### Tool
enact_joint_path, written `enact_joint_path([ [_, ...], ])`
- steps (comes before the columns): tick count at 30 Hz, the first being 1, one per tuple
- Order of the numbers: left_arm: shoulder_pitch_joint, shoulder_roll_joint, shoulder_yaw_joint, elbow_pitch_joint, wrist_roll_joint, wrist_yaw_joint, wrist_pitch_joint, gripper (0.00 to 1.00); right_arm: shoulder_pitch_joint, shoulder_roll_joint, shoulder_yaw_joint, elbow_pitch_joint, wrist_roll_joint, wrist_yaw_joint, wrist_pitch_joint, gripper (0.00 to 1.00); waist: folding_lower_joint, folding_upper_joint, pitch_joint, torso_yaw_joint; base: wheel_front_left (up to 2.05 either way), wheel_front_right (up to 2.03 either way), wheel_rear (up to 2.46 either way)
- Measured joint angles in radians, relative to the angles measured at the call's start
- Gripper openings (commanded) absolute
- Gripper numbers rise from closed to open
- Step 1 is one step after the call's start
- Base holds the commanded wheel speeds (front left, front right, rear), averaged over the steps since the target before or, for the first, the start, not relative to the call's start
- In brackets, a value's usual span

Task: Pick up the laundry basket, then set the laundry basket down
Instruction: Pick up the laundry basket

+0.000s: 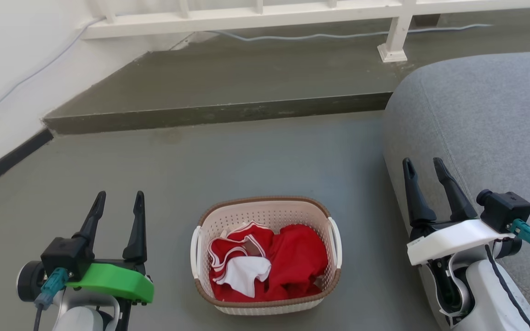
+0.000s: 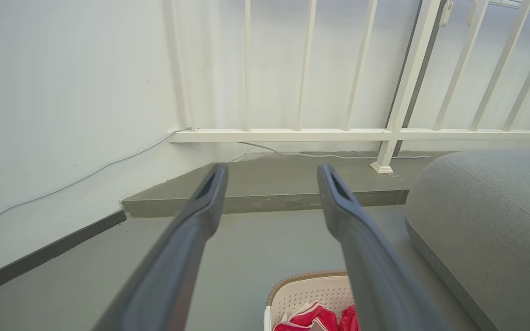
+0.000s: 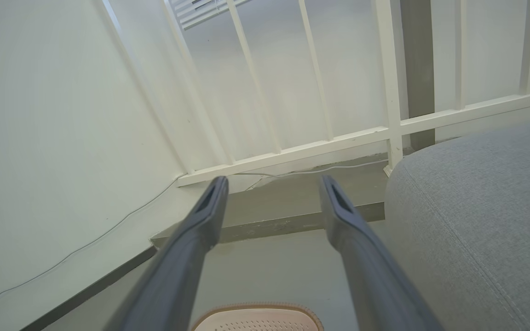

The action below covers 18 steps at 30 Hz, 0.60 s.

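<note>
While neither arm touches it, the small cream-white perforated plastic laundry basket [image 1: 265, 214] with its brown woven-look rim sits on the grey floor [image 1: 200, 165] at 6 o'clock, holding crumpled red and white clothes [image 1: 288, 262]. The left gripper [image 1: 120, 195] at 8 o'clock and the right gripper [image 1: 423, 162] at 4 o'clock both have their jaws spread and empty. A rounded grey fabric sofa [image 1: 486, 119] lies at 3 o'clock, and a white barred railing [image 1: 246, 18] at 12.

A grey upholstered seat [image 1: 476, 115] stands at the right, near a white railing [image 1: 246, 16] on a raised concrete step [image 1: 228, 78] (a pale cable [image 1: 315, 36] trails along it), beside a white wall [image 1: 7, 55].
</note>
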<state>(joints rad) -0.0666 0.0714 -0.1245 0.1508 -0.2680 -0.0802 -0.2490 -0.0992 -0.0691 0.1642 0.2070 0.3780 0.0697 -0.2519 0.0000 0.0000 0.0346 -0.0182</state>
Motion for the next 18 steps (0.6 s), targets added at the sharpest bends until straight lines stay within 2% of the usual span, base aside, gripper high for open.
enact_joint_path([
  [18,-0.058,-0.015,0.019,-0.027,0.0,-0.018,-0.003,1.0,-0.041,0.007,-0.011,0.003,0.0,0.003,0.0,1.0,0.0,0.0,0.133,-0.012,0.0,0.0,0.0],
])
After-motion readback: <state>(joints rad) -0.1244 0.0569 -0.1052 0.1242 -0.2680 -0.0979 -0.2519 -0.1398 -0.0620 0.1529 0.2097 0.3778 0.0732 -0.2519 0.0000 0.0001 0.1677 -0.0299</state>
